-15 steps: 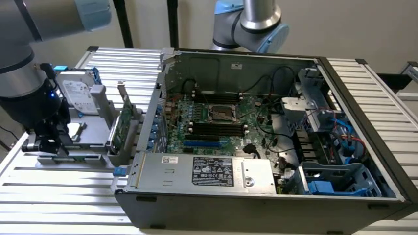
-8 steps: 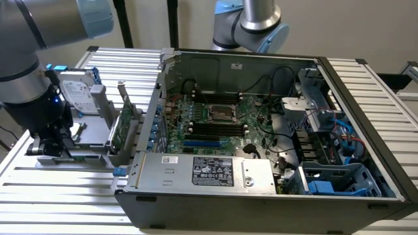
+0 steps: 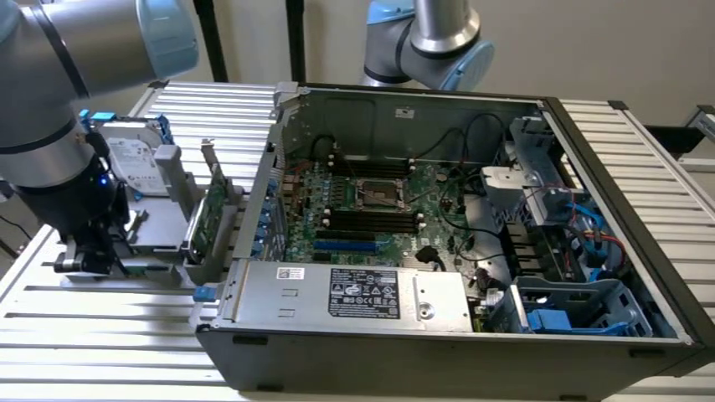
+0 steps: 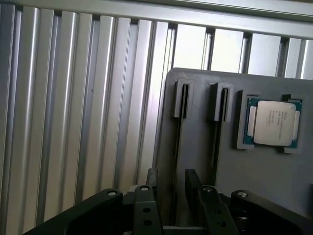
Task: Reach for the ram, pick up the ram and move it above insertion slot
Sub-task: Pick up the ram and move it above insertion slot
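My gripper (image 3: 93, 254) hangs low over a grey holder block (image 4: 254, 171) at the exterior view's left, outside the computer case. In the wrist view its two black fingers (image 4: 152, 180) stand apart on either side of one of the block's two narrow slots, and the gripper (image 4: 170, 177) is open. A thin dark strip (image 4: 181, 128) runs edge-on along that slot between the fingers; it looks like the ram, though no green shows. The black memory slots (image 3: 374, 220) lie on the motherboard inside the open case, well off to the exterior view's right of the gripper.
A processor chip (image 4: 273, 123) sits in a recess of the holder beside the second slot (image 4: 222, 105). A green expansion card (image 3: 208, 219) stands between gripper and case, and a hard drive (image 3: 132, 159) behind the gripper. A second arm (image 3: 430, 42) stands behind the case. Ribbed aluminium tabletop (image 4: 73, 107) all around.
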Tool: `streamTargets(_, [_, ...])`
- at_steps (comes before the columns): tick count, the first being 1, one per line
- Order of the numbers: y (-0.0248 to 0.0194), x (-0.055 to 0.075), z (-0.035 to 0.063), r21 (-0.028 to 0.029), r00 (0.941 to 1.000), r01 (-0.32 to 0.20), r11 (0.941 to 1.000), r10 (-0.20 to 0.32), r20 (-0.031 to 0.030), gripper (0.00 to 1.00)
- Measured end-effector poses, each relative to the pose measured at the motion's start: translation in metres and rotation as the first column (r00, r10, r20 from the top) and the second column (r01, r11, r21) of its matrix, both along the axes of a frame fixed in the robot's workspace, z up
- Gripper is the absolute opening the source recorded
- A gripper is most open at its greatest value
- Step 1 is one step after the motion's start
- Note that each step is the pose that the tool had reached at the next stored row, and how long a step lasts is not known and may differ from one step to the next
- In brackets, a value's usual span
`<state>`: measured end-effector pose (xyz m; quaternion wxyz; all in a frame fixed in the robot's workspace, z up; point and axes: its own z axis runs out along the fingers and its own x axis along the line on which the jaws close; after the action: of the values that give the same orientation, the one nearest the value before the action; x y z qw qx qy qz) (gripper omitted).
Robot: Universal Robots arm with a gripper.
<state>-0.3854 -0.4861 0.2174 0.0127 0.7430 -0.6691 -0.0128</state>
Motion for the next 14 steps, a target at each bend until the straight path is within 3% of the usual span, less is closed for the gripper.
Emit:
streamTargets(8, [0.0041,-0.002,-0.0140,0.0000,1.0000,0.000,1.0000,0.000,0.0036,0.37])
streamTargets(14, [0.0074,-0.004,-0.0181,0.0001,1.0000,0.000,1.0000,0.000,0.0047,0.37])
